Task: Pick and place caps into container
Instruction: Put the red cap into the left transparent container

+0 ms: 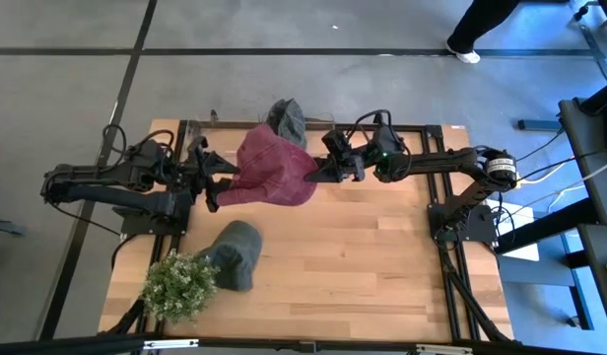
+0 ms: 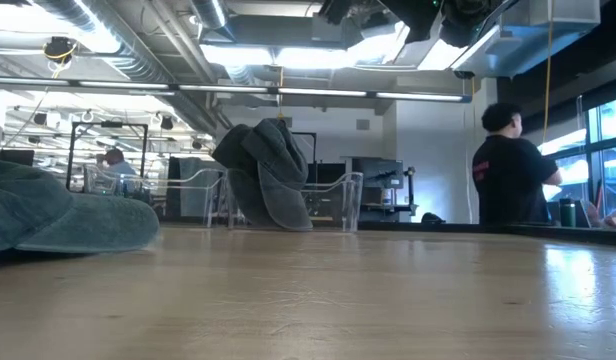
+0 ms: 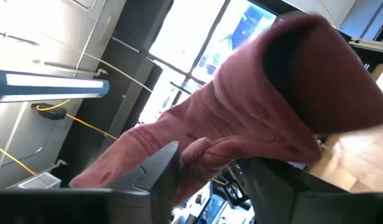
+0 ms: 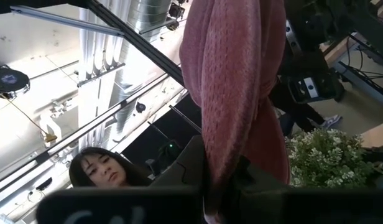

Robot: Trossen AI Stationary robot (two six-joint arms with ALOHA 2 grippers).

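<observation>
The maroon cap hangs in the air between my two grippers, above the table's far middle. My left gripper is closing on its left side and my right gripper is shut on its right side. One grey-green cap sits in the clear container at the far edge, draped over its wall. Another grey-green cap lies flat on the table near the left front, also seen in the low view. A fourth cap does not show. My left gripper is closing on a bunched fold of the maroon cap's fabric between its two fingers, coming level from the table's left. The cap is lifted clear of the table and stretches away from the fingers. My right gripper pinches a gathered fold of the maroon cap between its two fingers, level from the table's right. The cap is held clear of the table, and its folds run straight away from the fingers.
A bushy green plant stands at the table's near left corner beside the lying cap. The right and near middle of the wooden table hold nothing. A person stands in the room beyond the far right edge.
</observation>
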